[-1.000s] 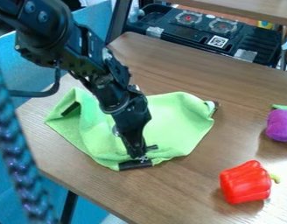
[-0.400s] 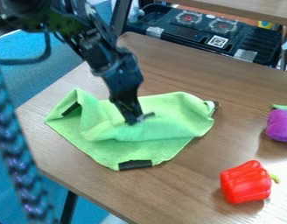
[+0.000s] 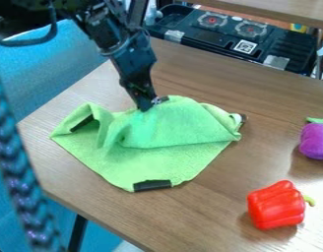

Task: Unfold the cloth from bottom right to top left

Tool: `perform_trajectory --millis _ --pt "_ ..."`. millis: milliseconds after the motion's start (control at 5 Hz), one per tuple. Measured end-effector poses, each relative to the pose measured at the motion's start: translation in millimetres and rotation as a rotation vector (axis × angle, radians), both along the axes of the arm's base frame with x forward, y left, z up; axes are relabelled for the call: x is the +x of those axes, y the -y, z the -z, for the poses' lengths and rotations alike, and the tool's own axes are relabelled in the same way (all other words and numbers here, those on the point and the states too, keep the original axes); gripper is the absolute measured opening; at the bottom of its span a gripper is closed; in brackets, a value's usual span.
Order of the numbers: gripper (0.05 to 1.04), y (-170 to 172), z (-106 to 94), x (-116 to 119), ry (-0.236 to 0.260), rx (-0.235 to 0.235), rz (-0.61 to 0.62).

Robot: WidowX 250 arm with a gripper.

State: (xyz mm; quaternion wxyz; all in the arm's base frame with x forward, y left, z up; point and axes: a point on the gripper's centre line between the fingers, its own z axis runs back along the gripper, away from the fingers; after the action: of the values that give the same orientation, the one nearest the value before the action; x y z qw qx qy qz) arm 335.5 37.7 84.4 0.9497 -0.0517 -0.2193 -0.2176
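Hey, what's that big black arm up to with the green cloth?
It's a robot arm working on unfolding the cloth. Its gripper is at the cloth's far edge, where the fabric is bunched up. The near part lies spread on the table, but a fold still covers the middle and the left corner is turned over, so it isn't flat yet. A red toy pepper sits off to one side.

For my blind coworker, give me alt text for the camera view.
Gripper at the far edge of a green cloth, partly folded on a wooden table. To the right: a red pepper and purple toy.
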Motion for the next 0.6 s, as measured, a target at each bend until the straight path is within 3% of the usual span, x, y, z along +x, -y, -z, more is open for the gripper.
perform_trajectory --millis 600 --pt "0.051 -38.8 -0.1 61.1 0.003 0.003 -0.155"
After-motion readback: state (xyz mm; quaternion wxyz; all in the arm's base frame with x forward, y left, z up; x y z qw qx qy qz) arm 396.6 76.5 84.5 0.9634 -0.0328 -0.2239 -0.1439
